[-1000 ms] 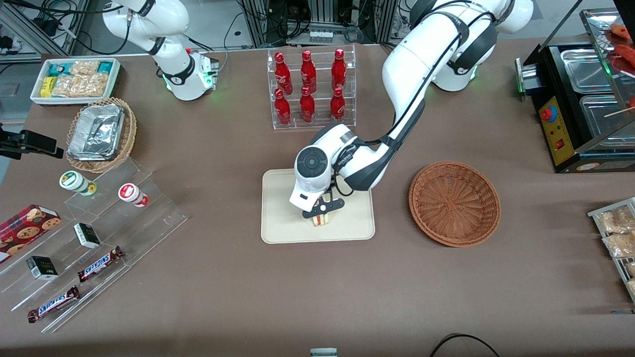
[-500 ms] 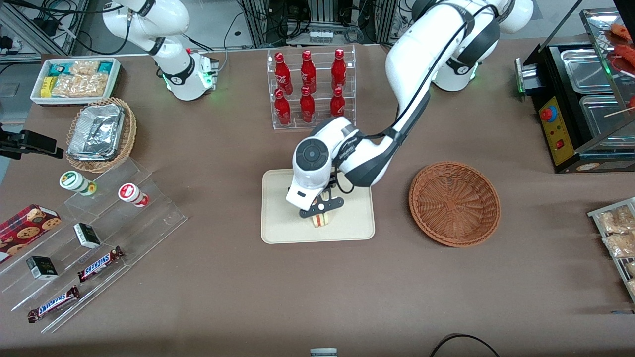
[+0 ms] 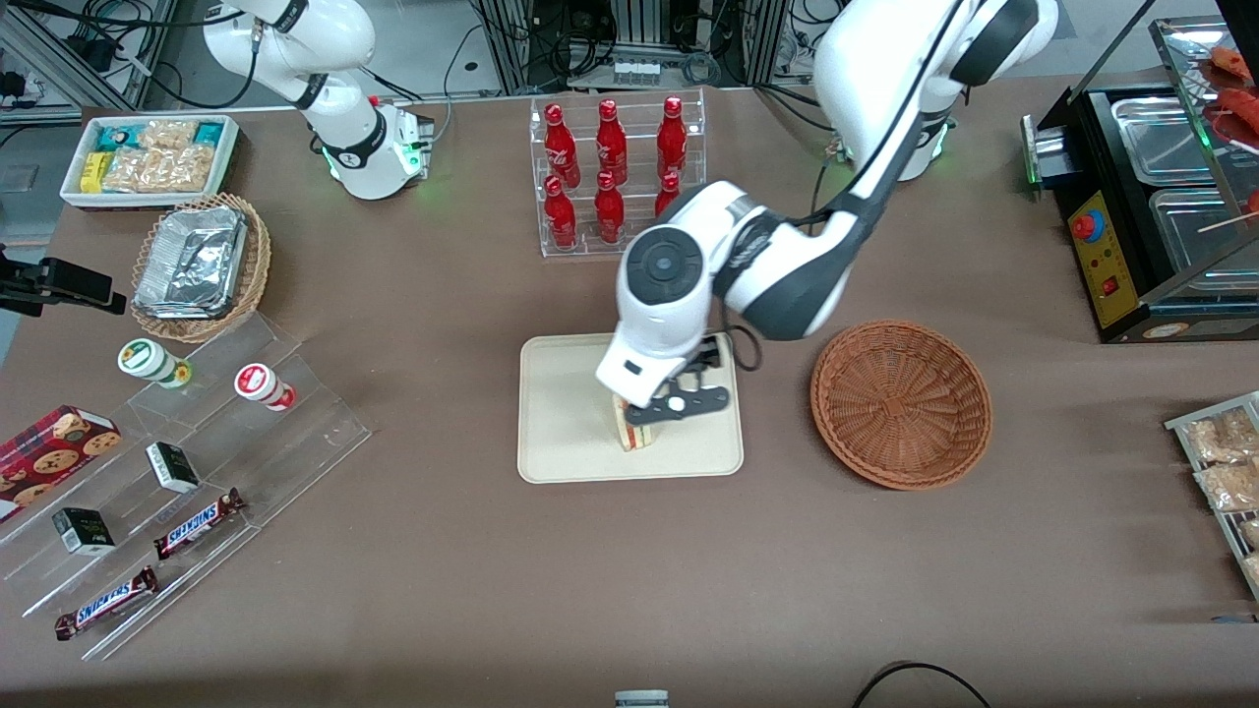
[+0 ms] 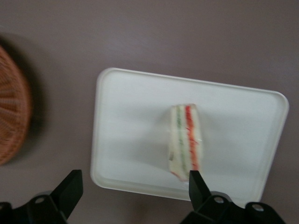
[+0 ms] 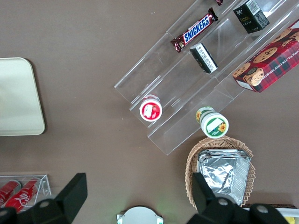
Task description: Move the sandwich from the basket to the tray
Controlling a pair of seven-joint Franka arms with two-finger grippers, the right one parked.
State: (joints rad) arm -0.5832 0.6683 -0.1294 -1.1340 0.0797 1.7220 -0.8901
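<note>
I count one sandwich (image 3: 637,434) on one tray (image 3: 561,433), and one basket (image 3: 900,403), with my gripper (image 3: 679,405) above the tray. Also on the table (image 3: 629,570): six red bottles (image 3: 610,167), two Snickers bars (image 3: 197,524), one foil-tray basket (image 3: 202,265) and one snack box (image 3: 149,157).
</note>
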